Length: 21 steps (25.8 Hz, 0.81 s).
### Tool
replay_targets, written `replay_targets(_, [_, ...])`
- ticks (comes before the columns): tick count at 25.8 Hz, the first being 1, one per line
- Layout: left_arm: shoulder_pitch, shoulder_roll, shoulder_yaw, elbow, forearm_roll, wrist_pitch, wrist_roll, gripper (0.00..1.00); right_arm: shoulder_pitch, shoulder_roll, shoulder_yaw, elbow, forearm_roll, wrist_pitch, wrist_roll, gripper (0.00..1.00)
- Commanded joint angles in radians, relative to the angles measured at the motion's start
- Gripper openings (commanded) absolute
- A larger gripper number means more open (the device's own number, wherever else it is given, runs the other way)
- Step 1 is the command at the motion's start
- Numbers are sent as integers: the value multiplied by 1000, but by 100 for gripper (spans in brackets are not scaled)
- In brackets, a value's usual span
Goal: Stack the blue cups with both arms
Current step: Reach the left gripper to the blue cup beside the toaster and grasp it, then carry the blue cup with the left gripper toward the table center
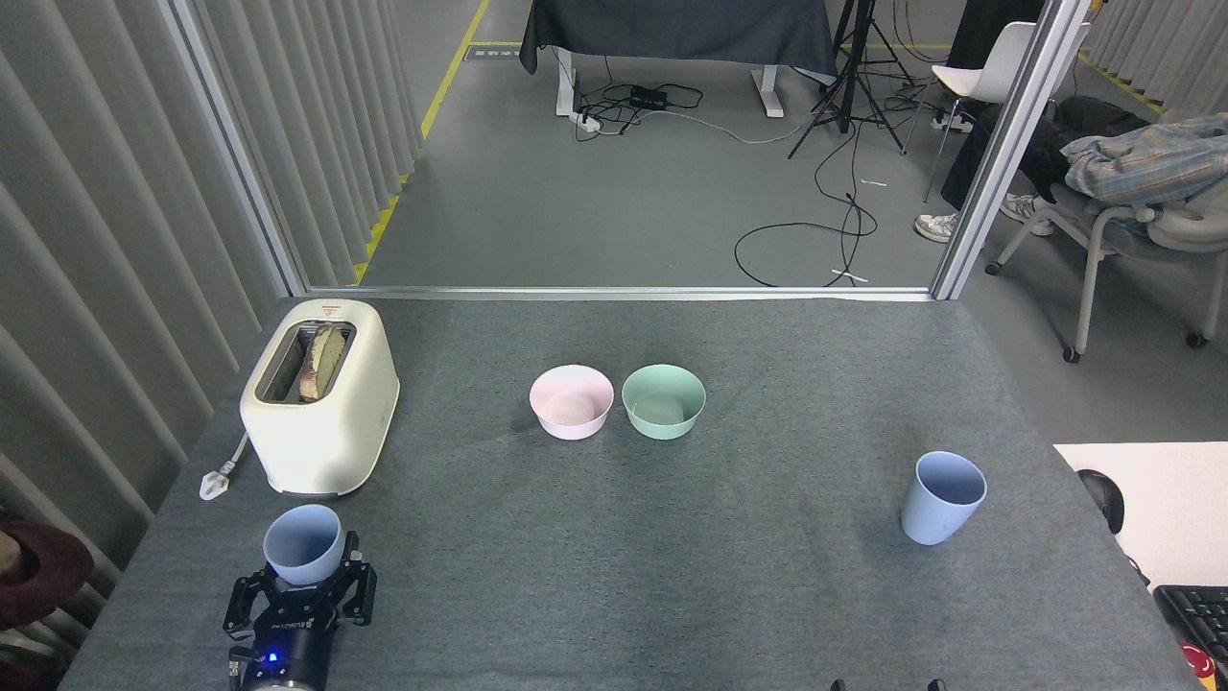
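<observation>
Little of the task is judged to be done. The two blue cups are not yet stacked and stand well apart, one near the front left corner of the grey surface [614, 576] and one near its right edge. The left cup [303, 544] is seen upright, mouth up, just in front of the toaster [321, 398]. The left claw [299, 593] is set around the lower part of this cup, with black fingers [360, 587] showing on either side of it; whether the fingers are already pressed against the cup wall or merely spread beside it cannot be told from the head view. The cup appears to rest on the surface, so a lift is judged not yet made. The right cup [942, 499] stands alone and untouched. Of the right claw [883, 685] only two dark tips are seen at the front edge, and its state cannot be told.

Left to do, as judged: the securing and lifting of the left cup, the taking of the right cup, and the nesting of one in the other.

Counted: two blue cups, one pink bowl [572, 402], one mint-green bowl [663, 402], one toaster with bread in its slot.
</observation>
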Motion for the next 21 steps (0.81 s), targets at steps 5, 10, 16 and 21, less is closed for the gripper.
replay_targets(5, [57, -9, -9, -124, -6, -27, 2, 38, -17, 8, 4, 12, 0, 10, -1, 100])
replay_targets(10, [178, -18, -210, -361, -14, -35, -5, 39, -20, 14, 6, 13, 2, 15, -1, 100])
replay_targets(16, [201, -71, -365, -405, -165, -61, 3, 39, -39, 19, 4, 15, 3, 15, 2, 100])
replay_targets(21, [167, -134, -465, -388, -291, -86, 2, 41, -40, 19, -2, 19, 3, 15, 1, 100])
